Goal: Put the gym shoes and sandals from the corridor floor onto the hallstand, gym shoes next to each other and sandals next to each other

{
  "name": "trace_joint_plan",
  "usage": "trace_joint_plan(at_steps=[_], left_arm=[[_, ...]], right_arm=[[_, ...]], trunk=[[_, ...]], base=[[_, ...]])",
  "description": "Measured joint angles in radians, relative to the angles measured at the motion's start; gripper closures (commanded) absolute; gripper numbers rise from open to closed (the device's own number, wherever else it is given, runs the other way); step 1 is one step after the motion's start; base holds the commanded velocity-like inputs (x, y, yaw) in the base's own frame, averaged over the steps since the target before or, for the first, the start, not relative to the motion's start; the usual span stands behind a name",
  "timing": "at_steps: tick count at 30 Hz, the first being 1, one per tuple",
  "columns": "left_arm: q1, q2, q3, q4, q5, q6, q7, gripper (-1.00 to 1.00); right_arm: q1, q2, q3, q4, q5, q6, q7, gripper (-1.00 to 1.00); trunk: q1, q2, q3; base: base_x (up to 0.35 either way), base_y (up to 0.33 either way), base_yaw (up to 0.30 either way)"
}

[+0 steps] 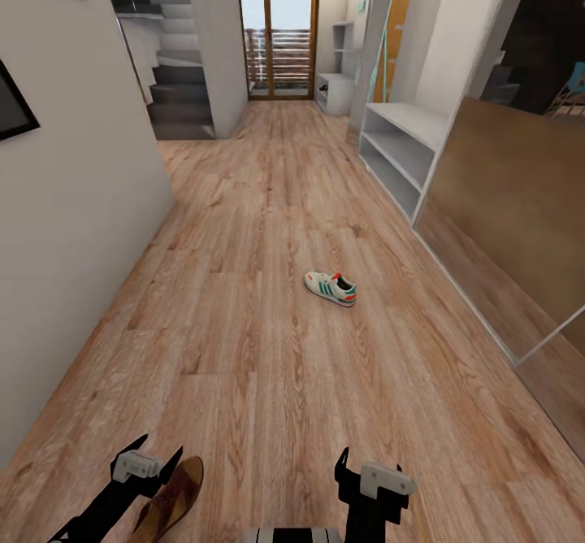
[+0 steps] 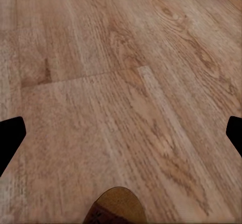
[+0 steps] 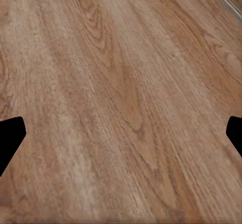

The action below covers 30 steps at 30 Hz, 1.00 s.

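Right by our left gripper (image 1: 146, 455) there's 1 brown sandal (image 1: 172, 498) on the floor (image 1: 244, 348), both grippers spread wide, nothing held, ready to grab. 1 gym shoe (image 1: 331, 287), cream with green stripes and orange heel, lies mid-corridor, well apart from the grey hallstand (image 1: 402, 149).

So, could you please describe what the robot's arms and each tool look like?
Both arms are black. The left tool and right tool each have black pointed fingers and a light grey block at the wrist. No cables or markings can be made out.
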Motion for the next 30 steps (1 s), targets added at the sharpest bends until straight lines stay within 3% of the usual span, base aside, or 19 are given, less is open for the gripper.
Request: trace_joint_plan(at_steps=[20, 30], left_arm=[[0.0, -0.001, 0.0, 0.001, -0.003, 0.0, 0.0, -1.0], [0.0, 0.0, 0.002, 0.001, -0.002, -0.001, 0.0, -1.0]], right_arm=[[0.0, 0.0, 0.0, 0.0, 0.0, 0.0, 0.0, -1.0], [0.0, 0.0, 0.0, 0.0, 0.0, 0.0, -0.001, -1.0]], trunk=[[0.0, 0.0, 0.0], [0.0, 0.0, 0.0]], base=[[-0.003, 0.005, 0.0], [-0.199, 0.0, 0.0]])
